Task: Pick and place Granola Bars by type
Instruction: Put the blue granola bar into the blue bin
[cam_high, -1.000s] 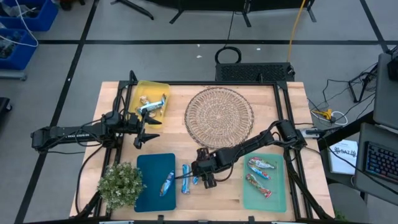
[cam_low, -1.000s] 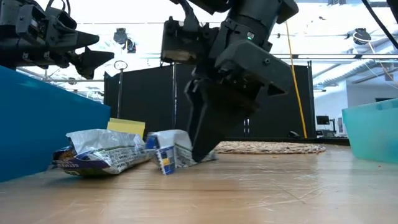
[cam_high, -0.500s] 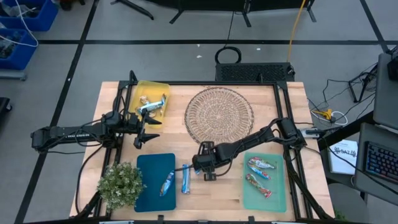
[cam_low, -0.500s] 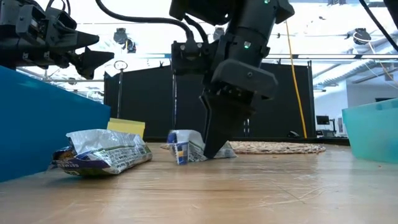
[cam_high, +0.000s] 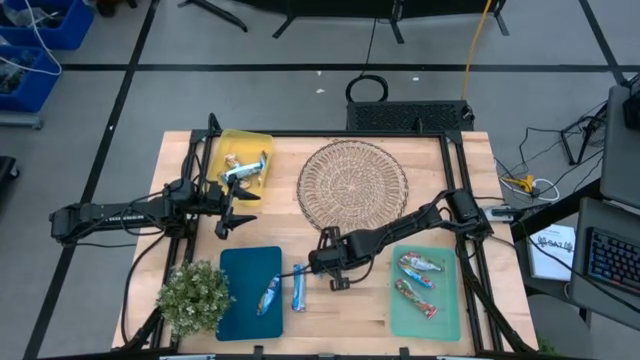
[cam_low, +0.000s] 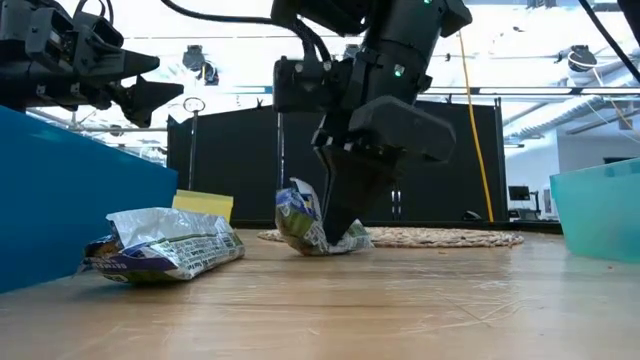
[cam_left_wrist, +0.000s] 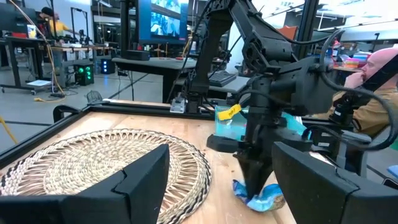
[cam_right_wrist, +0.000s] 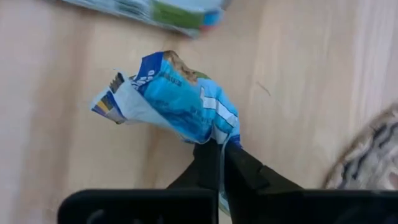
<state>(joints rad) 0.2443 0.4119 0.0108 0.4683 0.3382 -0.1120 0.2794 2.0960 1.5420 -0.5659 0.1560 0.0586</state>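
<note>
We see the right tool (cam_high: 322, 264) low over the middle of the bench (cam_high: 470, 150), its fingers pinched together on the crumpled end of a blue granola bar (cam_right_wrist: 177, 104), whose other end still rests on the wood. Just beside it toward the front edge lies a second blue bar (cam_high: 298, 288) on bare wood, close to the teal tray (cam_high: 248, 305), which carries one more bar (cam_high: 268, 296). The green tray (cam_high: 452, 310) near the front right corner holds three red, silver and blue bars (cam_high: 417, 283). The round woven mat (cam_high: 352, 186) sits toward the back edge, right behind the gripping tool, so the right arm reaches in past its rim. The left tool (cam_high: 232, 208) hovers with fingers spread and nothing between them, near the left edge, next to the yellow tray (cam_high: 240, 143) in the back left corner, where another bar (cam_high: 244, 172) lies. A small leafy plant (cam_high: 192, 296) stands at the front left corner, beside the teal tray.
</note>
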